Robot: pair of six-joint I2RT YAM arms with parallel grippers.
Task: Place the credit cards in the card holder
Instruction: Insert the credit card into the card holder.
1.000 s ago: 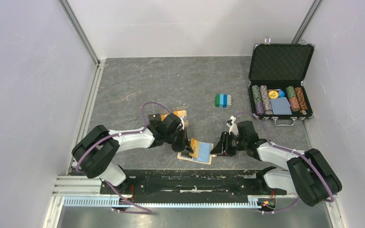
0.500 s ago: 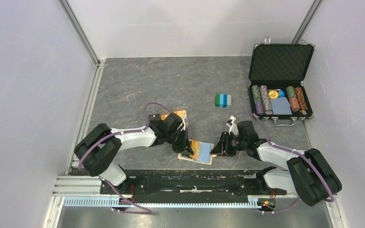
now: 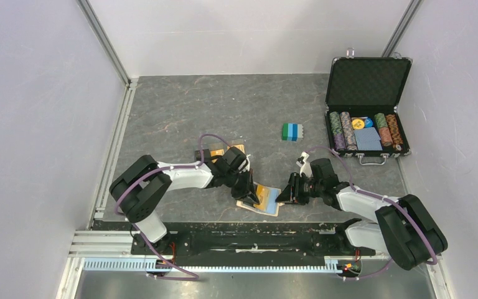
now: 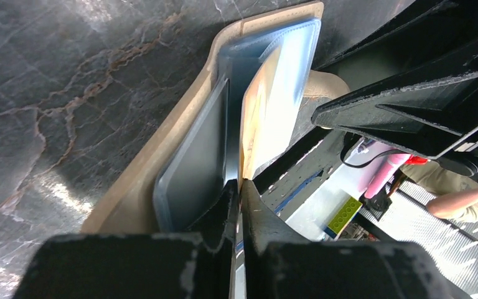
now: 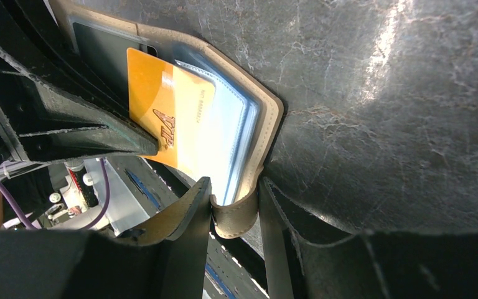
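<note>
**Fig. Card tilted at the holder's pocket edge**

Your left hand (image 4: 237,187) pinches an orange card (image 5: 162,115) by one edge, tilted over the blue lining of the card holder (image 3: 259,210). A dark card (image 5: 103,53) sits in the pocket beside it. Your right hand (image 5: 235,208) clamps the holder's tan rim. The holder lies near the table's (image 3: 224,106) near edge. The chip case (image 3: 366,84) stands well apart.

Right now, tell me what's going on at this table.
The left gripper pinches an orange card by its edge, the card standing partway inside the light-blue pocket of the open card holder. The right gripper clamps the holder's tab. A dark card sits in another pocket; a second orange card lies on the table.
</note>
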